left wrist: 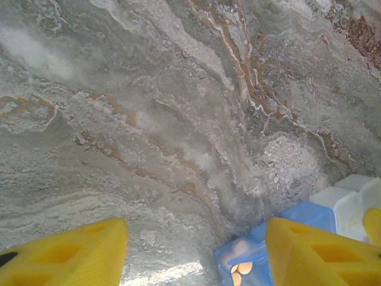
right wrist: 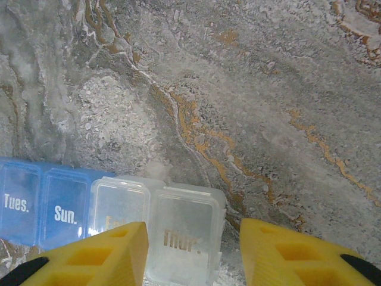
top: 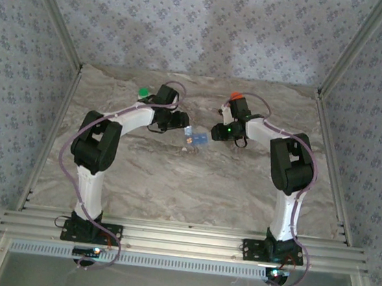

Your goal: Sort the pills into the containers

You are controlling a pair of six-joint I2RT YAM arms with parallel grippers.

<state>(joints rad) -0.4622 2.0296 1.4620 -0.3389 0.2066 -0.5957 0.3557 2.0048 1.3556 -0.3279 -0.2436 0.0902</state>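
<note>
The pill box (top: pixel 195 139), a row of blue and clear compartments, lies flat on the marble table between my two grippers. In the left wrist view its blue end compartment (left wrist: pixel 247 262) holds round orange pills (left wrist: pixel 241 270). It sits just inside my right yellow finger (left wrist: pixel 315 250). My left gripper (left wrist: pixel 196 229) stands open over that end of the box. In the right wrist view the clear "Thur." end compartment (right wrist: pixel 184 235) lies between the fingers of my open right gripper (right wrist: pixel 193 229), with a gap on its right side. The blue "Sun." and "Tues." lids (right wrist: pixel 62 205) look closed.
A white bottle with a green cap (top: pixel 143 94) stands behind the left arm. An orange bottle (top: pixel 236 97) stands behind the right arm. Aluminium rails (top: pixel 180 242) and patterned walls bound the table. Open marble lies toward the near edge.
</note>
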